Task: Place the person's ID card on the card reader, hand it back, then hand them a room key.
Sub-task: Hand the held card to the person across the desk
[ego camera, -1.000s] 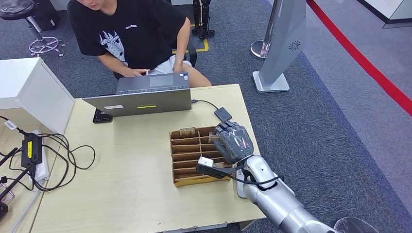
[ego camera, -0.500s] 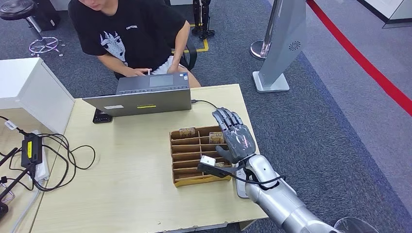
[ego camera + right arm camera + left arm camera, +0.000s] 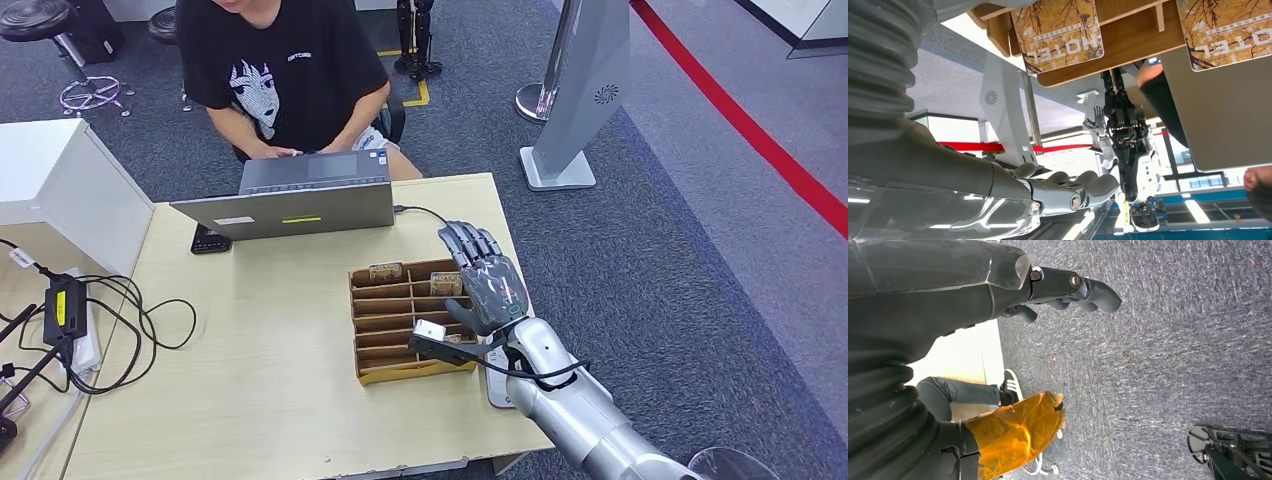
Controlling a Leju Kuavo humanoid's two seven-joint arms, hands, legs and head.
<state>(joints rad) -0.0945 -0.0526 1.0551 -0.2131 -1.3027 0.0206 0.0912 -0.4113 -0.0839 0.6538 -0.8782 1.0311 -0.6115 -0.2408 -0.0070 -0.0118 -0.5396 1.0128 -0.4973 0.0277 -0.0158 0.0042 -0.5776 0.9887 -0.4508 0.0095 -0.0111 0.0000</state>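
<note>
The right robot hand [image 3: 484, 283] sits right of the middle of the head view, over the right end of a brown box [image 3: 385, 345] with slots. Its fingers are stretched out flat and a little apart, pointing toward the far edge of the surface [image 3: 260, 400], and it holds nothing. The box lies near the right edge of the surface, with its long slots running left to right. Two room key cards stand in the far slots, one [image 3: 385, 270] near the middle and one [image 3: 445, 284] just beside the hand. In the right wrist view the cards [image 3: 1058, 27] show tree art and the word HOTEL. A wide bare part of the surface lies left of the box. A laptop [image 3: 300, 200] stands along the far edge, and a person [image 3: 285, 80] sits behind it. The left robot hand [image 3: 1068, 287] hangs over the grey carpet, fingers stretched out open, holding nothing.
</note>
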